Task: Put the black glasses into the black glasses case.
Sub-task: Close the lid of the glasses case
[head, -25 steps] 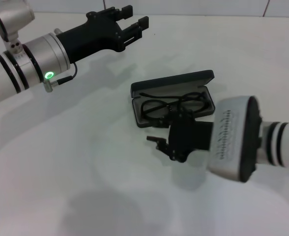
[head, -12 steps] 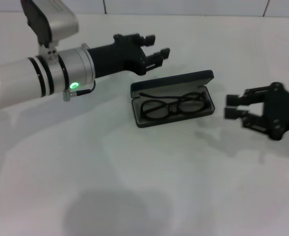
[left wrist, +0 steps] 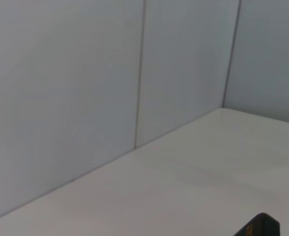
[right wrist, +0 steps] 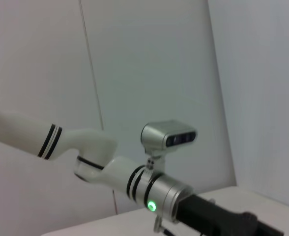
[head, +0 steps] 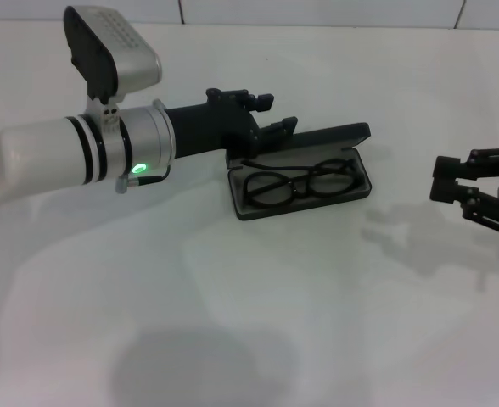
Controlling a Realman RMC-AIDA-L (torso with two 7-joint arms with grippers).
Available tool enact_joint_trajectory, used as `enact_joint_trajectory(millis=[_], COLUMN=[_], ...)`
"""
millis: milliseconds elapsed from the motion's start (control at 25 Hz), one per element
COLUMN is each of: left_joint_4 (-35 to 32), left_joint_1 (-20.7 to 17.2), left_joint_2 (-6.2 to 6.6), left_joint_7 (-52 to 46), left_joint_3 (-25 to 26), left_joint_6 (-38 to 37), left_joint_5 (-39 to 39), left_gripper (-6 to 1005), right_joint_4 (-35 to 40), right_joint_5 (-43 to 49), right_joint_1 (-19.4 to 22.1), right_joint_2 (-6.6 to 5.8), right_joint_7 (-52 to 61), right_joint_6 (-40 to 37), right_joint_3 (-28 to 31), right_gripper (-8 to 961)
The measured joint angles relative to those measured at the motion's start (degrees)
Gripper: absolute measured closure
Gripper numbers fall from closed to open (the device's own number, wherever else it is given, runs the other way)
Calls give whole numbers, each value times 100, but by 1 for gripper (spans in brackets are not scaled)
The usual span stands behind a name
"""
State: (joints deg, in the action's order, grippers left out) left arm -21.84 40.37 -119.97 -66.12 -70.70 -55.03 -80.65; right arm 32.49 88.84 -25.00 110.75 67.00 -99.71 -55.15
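The black glasses case (head: 361,188) lies open on the white table in the head view, its lid (head: 334,138) standing up at the back. The black glasses (head: 299,184) lie inside on the grey lining. My left gripper (head: 275,114) is open and empty, just behind the left end of the lid and close to it. A black corner of the lid with a gold mark (left wrist: 263,226) shows in the left wrist view. My right gripper (head: 444,177) is nearly closed and empty, raised over the table well to the right of the case.
The white table (head: 232,322) stretches wide in front of the case. A tiled wall (head: 317,10) runs along the back. The left arm (right wrist: 157,189) crosses the right wrist view in front of the wall.
My left gripper has come down and right until it is at the case lid. My right gripper has drawn away from the case to the right edge.
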Motion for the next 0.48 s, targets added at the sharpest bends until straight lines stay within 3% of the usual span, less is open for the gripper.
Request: enact_joint_trajectory(millis=[440,480], left_joint_4=[-39,-58], left_joint_1=[-42,-69], left_joint_2=[12,12], left_joint_7=[-24,-25], left_joint_3=[-746,-746], left_joint_6=[-61,-132], left_joint_5=[-3,21], left_gripper=[468,468], right_joint_4=[-25,-30], right_joint_5=[-47,-47], right_joint_1=[72,72], right_joint_2=[21,22], right_joint_7=[-48,-48], right_joint_6=[27,43], right_joint_3=[390,397], right_gripper=[675,592])
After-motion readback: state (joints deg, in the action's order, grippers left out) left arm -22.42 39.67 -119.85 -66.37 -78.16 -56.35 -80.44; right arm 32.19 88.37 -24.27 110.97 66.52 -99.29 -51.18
